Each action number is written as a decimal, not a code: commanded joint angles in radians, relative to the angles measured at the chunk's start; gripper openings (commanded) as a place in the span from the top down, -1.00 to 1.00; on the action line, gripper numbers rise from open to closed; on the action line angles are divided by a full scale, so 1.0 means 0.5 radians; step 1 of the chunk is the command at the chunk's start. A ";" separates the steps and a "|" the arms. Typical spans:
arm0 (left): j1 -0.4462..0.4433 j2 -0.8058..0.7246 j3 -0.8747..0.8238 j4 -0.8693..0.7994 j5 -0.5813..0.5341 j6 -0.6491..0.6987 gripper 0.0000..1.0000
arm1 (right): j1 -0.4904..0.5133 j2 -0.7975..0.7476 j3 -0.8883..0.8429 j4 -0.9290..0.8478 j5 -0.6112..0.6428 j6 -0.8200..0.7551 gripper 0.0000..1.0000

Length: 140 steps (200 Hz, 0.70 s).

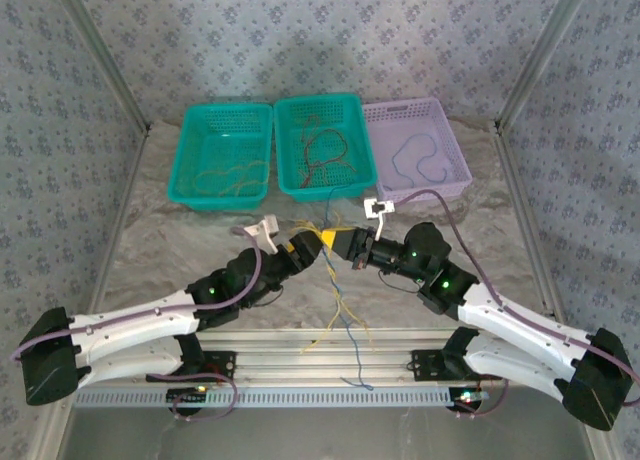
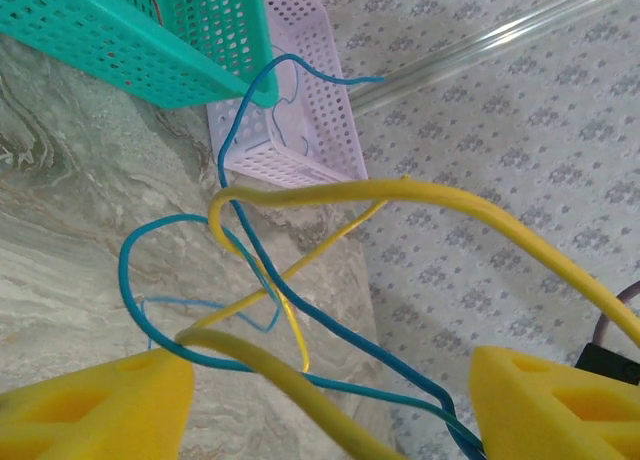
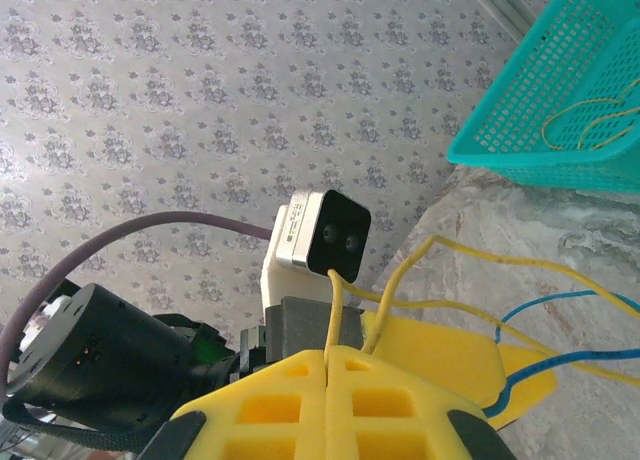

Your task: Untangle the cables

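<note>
**Yellow and blue still tangled**

At the top of the overhead view, the left teal basket (image 1: pixel 228 106) holds yellow-orange cables, the middle teal basket (image 1: pixel 318 98) red ones and the lilac basket (image 1: pixel 402 103) a blue one. A yellow cable (image 2: pixel 310 192) and a blue cable (image 2: pixel 122 270) lie tangled at centre frame. The right gripper (image 3: pixel 328 365) is clamped on the yellow cable. The left gripper (image 2: pixel 330 400) gapes wide, gripping nothing, with both strands running between its fingers

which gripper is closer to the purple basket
Right. The right gripper, shut on a yellow cable, is just in front of the near left corner of the purple basket; the open left gripper is beside it, further left.
</note>
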 commanded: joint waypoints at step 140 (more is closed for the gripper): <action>-0.009 0.112 -0.120 0.665 0.193 -0.516 0.38 | 0.042 0.021 -0.132 0.250 -0.014 -0.101 1.00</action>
